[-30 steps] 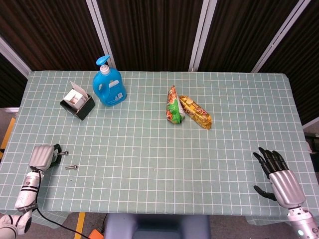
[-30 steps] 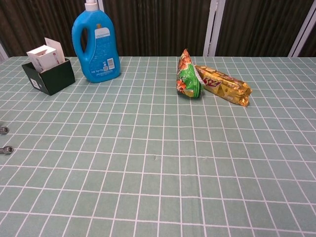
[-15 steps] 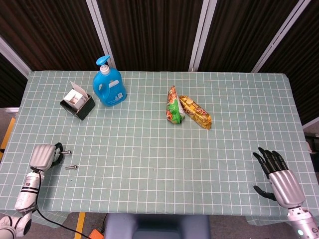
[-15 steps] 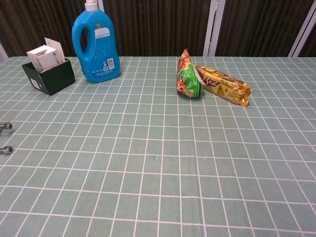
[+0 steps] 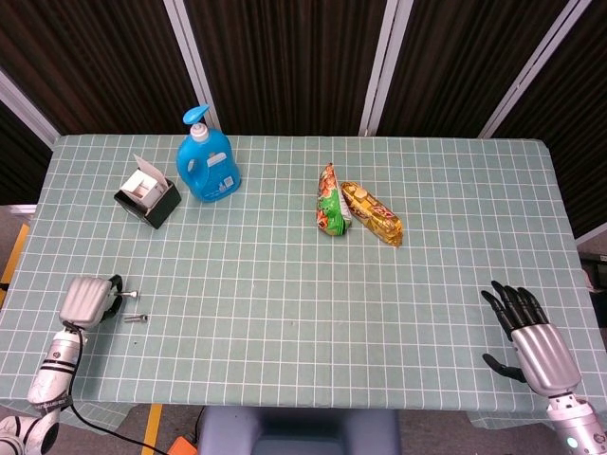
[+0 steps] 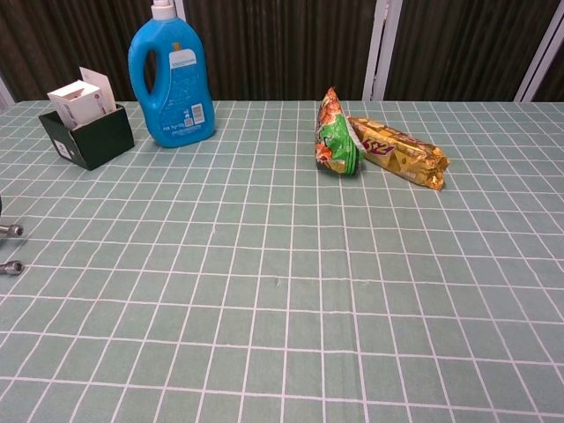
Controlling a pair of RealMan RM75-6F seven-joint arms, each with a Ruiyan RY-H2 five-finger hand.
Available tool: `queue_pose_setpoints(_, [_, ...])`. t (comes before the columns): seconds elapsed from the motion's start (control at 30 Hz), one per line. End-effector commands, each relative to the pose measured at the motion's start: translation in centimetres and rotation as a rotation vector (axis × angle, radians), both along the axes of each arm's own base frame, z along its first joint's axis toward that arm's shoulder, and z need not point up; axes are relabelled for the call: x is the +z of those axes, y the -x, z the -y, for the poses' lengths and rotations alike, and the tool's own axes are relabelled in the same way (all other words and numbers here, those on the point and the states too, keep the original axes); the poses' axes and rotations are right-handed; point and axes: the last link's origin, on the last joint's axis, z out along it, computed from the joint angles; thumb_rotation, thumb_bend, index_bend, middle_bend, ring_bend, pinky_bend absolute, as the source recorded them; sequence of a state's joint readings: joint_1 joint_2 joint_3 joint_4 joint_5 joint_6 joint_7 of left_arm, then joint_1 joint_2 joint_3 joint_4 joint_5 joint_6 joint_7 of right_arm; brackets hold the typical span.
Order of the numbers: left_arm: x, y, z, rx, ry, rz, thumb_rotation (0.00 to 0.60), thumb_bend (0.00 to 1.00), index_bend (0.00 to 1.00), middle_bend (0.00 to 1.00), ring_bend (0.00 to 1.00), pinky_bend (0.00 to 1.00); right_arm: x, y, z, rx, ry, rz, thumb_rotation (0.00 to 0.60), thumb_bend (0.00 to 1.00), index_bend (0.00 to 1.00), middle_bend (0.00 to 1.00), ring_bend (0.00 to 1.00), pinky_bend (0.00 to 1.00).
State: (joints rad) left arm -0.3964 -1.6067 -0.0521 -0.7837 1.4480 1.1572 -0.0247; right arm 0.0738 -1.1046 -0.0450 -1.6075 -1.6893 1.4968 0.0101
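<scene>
One small bolt lies just beside our left hand (image 5: 85, 300), fingers curled; we hold another by its end. Right hand (image 5: 531, 337) rests spread.

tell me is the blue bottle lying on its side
No, the blue bottle stands upright on the table, pump cap up, beside the black box.
</scene>
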Motion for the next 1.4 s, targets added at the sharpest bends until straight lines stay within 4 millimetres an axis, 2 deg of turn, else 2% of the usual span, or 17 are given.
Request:
queue_pose_setpoints(0.03, [0.1, 0.1, 0.1, 0.010, 0.005, -0.001, 0.600, 0.42, 0.55, 1.00, 1.00, 1.00, 0.0, 0.0, 0.0, 0.000, 0.002, 0.001, 0.600, 0.27, 0.00, 0.00, 0.00, 0.00])
queue_pose_setpoints(0.3, [0.6, -1.1, 0.3, -0.056, -0.016, -0.094, 0.600, 0.42, 0.56, 1.00, 1.00, 1.00, 0.0, 0.0, -0.1, 0.001, 0.000, 0.001, 0.600, 0.27, 0.00, 0.00, 0.00, 0.00])
queue_pose_setpoints(0.4, [0.9, -1.5, 0.3, -0.058, 0.004, -0.223, 0.600, 0.42, 0.55, 1.00, 1.00, 1.00, 0.1, -0.1, -0.2, 0.004, -0.001, 0.001, 0.600, 0.27, 0.00, 0.00, 0.00, 0.00])
queue_pose_setpoints(0.67, [1.4, -4.0, 0.3, -0.028, -0.045, -0.562, 0.600, 0.42, 0.53, 1.00, 1.00, 1.00, 0.4, -0.2, -0.4, 0.007, -0.010, 0.007, 0.600, 0.27, 0.00, 0.00, 0.00, 0.00])
queue_pose_setpoints(0.93, [0.7, -5.4, 0.5, 0.037, -0.066, -0.765, 0.600, 0.43, 0.53, 1.00, 1.00, 1.00, 0.4, -0.2, -0.5, 0.004, -0.015, 0.009, 0.600, 0.27, 0.00, 0.00, 0.00, 0.00])
queue_pose_setpoints(1.13, [-0.3, -5.5, 0.2, 0.084, -0.067, -0.897, 0.600, 0.43, 0.51, 1.00, 1.00, 1.00, 0.5, -0.2, -0.6, 0.002, -0.010, 0.020, 0.600, 0.27, 0.00, 0.00, 0.00, 0.00])
queue_pose_setpoints(1.4, [-1.9, -5.1, 0.0, 0.097, -0.040, -0.962, 0.600, 0.43, 0.50, 1.00, 1.00, 1.00, 0.5, -0.3, -0.6, 0.001, -0.016, 0.026, 0.600, 0.27, 0.00, 0.00, 0.00, 0.00])
